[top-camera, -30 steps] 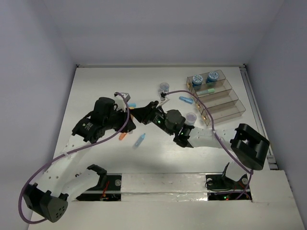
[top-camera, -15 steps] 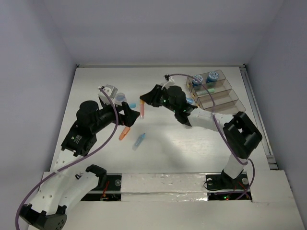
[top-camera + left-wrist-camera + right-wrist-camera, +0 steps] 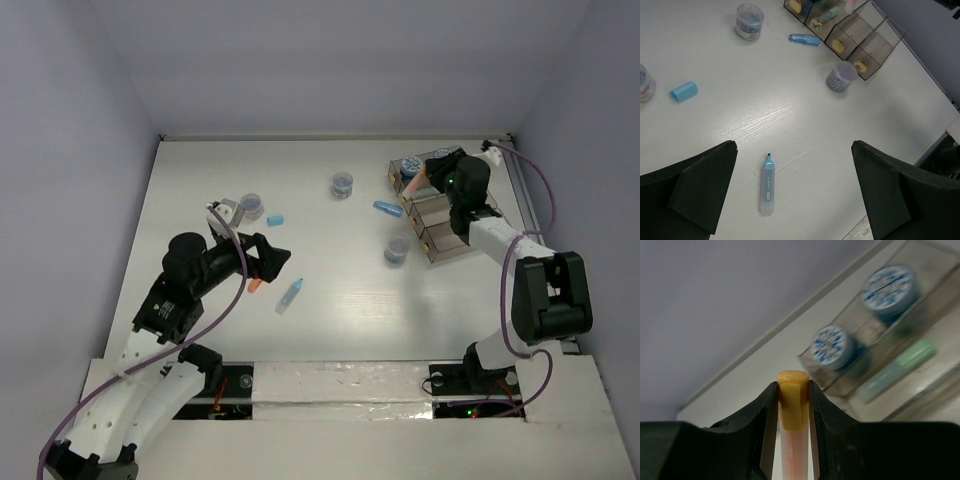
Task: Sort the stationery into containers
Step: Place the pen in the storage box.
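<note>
Currently | orange stick [image 3: 791, 412] clamped by right gripper [image 3: 792, 390] at far bins [image 3: 879, 42] | left gripper [image 3: 795, 172] wide, empty | next, judged: to be dropped beside green stick [image 3: 900, 367]

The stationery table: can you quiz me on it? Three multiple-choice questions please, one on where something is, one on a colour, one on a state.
1. Where are the two blue rolls?
A. In the bin of the rack farthest from the arm bases.
B. Loose on the table.
C. Inside a jar.

2. What colour is the stick in the right gripper?
A. Green.
B. Orange.
C. Light blue.

3. How is the left gripper?
A. Shut on a jar.
B. Shut on a marker.
C. Open and empty.

Answers:
1 A: both rolls show inside that clear end bin.
2 B: the stick pinched between the fingers is orange.
3 C: its fingers stand wide apart, holding nothing.
</note>
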Controlling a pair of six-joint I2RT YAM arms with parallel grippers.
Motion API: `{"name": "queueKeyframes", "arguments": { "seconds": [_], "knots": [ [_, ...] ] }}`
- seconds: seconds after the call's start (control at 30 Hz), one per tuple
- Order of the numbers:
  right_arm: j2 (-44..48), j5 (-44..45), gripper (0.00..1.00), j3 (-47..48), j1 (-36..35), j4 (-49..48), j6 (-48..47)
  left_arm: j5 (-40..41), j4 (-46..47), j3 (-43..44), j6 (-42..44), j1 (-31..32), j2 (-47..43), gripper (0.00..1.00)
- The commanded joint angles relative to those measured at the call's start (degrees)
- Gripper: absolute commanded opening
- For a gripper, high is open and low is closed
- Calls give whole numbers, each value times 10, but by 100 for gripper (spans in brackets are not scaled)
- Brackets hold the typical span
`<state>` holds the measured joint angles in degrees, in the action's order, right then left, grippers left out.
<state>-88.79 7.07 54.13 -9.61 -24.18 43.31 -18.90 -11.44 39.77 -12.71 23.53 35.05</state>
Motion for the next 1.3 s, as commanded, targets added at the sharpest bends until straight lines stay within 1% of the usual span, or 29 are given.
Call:
{"name": "queueKeyframes", "arguments": {
  "seconds": [0.0,0.13,0.27,0.3,0.5,0.7,0.77,0.87,0.93,0.97,1.0,1.03,1.1,1.2,1.27],
  "knots": [
    [16,50,0,-12,36,-10,2,-14,52,-4,-6,-1,-4,99],
    [-16,82,0,11,77,0,12,3,49,-6,-8,-1,-25,99],
    [-59,79,0,50,102,12,28,12,45,-6,-10,6,-37,99],
    [-68,80,1,61,110,26,30,15,45,-6,-11,6,-39,99],
    [-130,86,7,127,115,55,36,22,44,-4,-6,18,-41,99],
    [-161,80,13,154,115,70,44,24,44,-5,-6,23,-48,99],
    [-162,80,14,148,115,70,45,25,44,-4,-6,23,-49,99],
    [-159,77,21,131,115,63,47,28,43,-2,-3,23,-50,99],
    [-156,72,31,128,115,64,43,27,43,-2,-3,23,-49,99],
    [-155,68,34,122,115,63,42,28,43,-2,-3,23,-51,99],
    [-154,67,44,121,115,65,39,28,44,-2,-2,23,-52,99],
    [-154,68,48,121,115,70,38,32,42,-1,-1,23,-50,99],
    [-154,64,58,125,115,77,27,36,42,2,2,23,-46,99],
    [-147,54,61,118,115,79,21,36,41,0,1,23,-52,99],
    [-134,54,68,113,115,76,14,38,41,-1,1,23,-60,99]
  ]
}}
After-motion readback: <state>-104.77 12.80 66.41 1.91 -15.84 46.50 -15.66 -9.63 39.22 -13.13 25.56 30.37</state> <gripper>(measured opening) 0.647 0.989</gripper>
